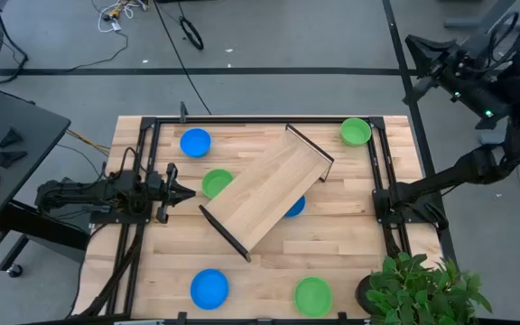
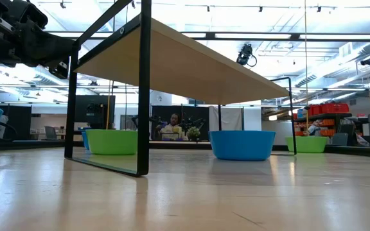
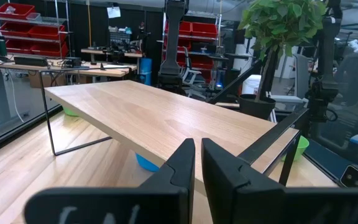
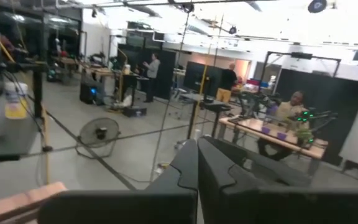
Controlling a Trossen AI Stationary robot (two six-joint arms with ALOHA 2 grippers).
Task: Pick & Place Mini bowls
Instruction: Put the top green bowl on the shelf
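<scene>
Currently no mini bowl is held, so the task reads as not yet begun. The left gripper [image 1: 186,192] hovers over the table's [image 1: 350,262] left side with its fingers nearly together on nothing, tips aimed at the wooden tray [image 1: 269,194] and the green bowl [image 1: 216,183] beside the tray's left edge; this is judged a ready stance for a first pick. The right gripper [image 4: 197,163] is shut and empty; its arm is folded off the table to the right and waits there. The tray stands diagonally at mid-table on thin black legs, so a blue bowl [image 1: 295,207] sits partly beneath its right side; reaching it from above looks obstructed. Bowl count, high view: three blue, namely one upper left [image 1: 195,142], one under the tray, one near the front edge [image 1: 209,288]; three green, namely one beside the tray, one upper right [image 1: 356,131], one front right [image 1: 313,295]. All six lie singly, none nested. One tray. One potted plant [image 1: 422,289] stands at the front right corner.
</scene>
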